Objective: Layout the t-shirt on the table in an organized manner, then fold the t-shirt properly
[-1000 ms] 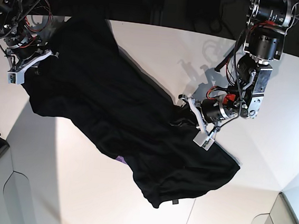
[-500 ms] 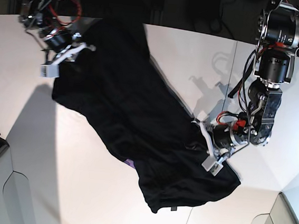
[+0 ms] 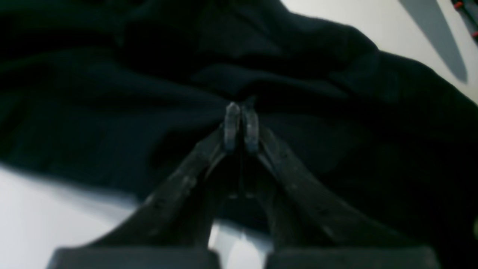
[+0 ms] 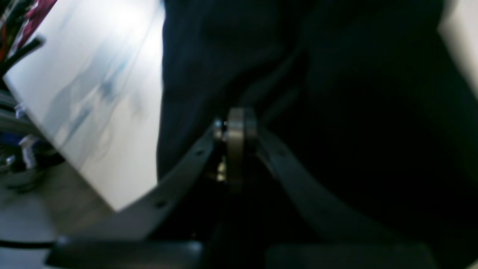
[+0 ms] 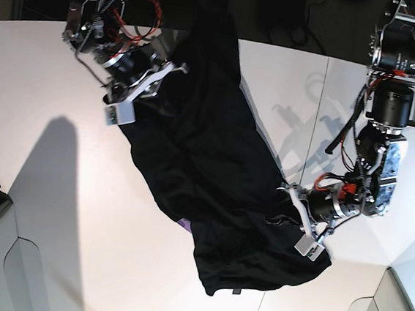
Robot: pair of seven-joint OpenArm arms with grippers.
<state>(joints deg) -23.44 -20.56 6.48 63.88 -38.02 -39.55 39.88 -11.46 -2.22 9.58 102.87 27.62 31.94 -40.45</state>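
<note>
**Hands pinching a black shirt stretched across the worktop**

Fingers of the left hand (image 3: 241, 125) are pressed together with a ridge of black cloth caught at their tips; seen from the base camera this hand (image 5: 305, 225) sits at the shirt's right edge, held above the white worktop (image 5: 74, 245). The right hand (image 4: 235, 129) is likewise clamped tight, its fingers meeting on a fold of the same dark fabric; from the base camera it (image 5: 142, 90) is raised near the far side, holding the cloth up off the surface.

Between the two hands the t-shirt (image 5: 199, 162) runs as a long diagonal band, bunched and creased, from the far edge of the worktop down toward the near right. Its lower end spreads wider and lies flat on the worktop. A small sliver of purple (image 5: 183, 224) peeks out from under the shirt's left edge. The raised arm throws a broad shadow (image 5: 60, 156) over the left part of the worktop.
</note>
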